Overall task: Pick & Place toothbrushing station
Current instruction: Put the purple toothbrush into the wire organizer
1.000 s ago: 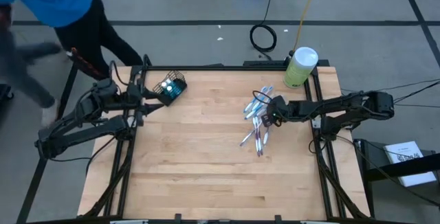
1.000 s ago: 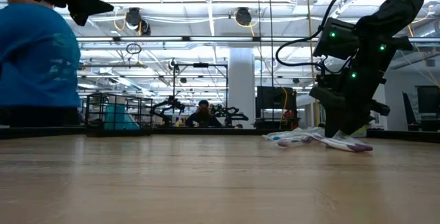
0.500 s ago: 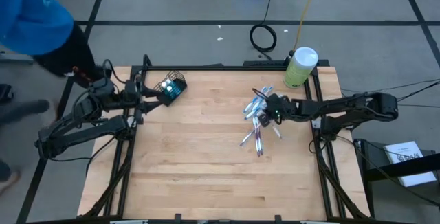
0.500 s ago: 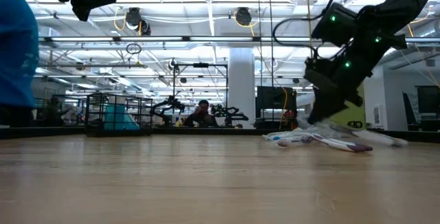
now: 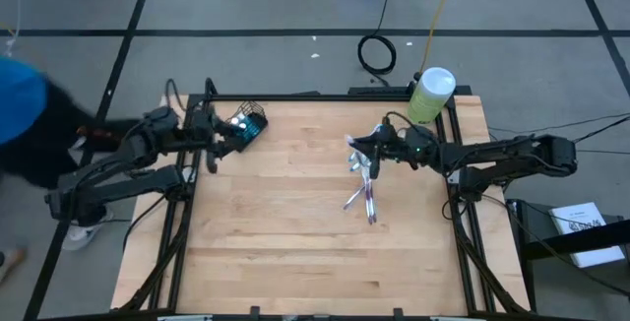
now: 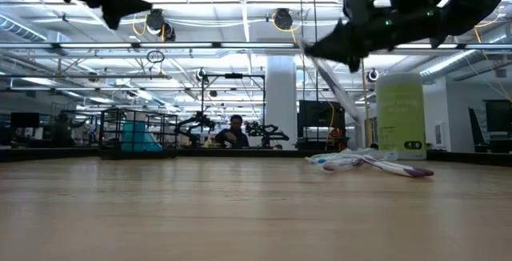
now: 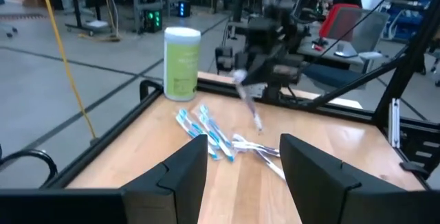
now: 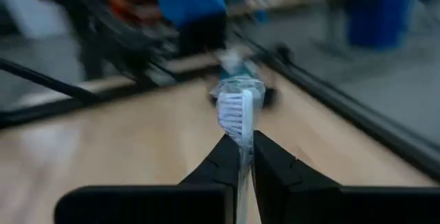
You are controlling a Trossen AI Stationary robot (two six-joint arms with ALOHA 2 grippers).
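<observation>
Now the right gripper (image 5: 366, 150), above bench centre, has its jaws clenched on 1 slim white-bristled toothbrush (image 8: 240, 117), bristle end pointing forward past them, long axis along the arm toward 9 o'clock. The dark wire-mesh cup holder (image 5: 246, 124) at 10 o'clock holds few. The pile of blue-and-white toothbrushes (image 5: 365, 191) remains. Left gripper (image 5: 219, 136), jaws released, waits beside the holder.

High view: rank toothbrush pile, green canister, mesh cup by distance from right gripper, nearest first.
From the right gripper:
1. Toothbrush pile, on the table just below it.
2. Green canister, back right corner.
3. Mesh cup, back left, beside the left gripper.
</observation>
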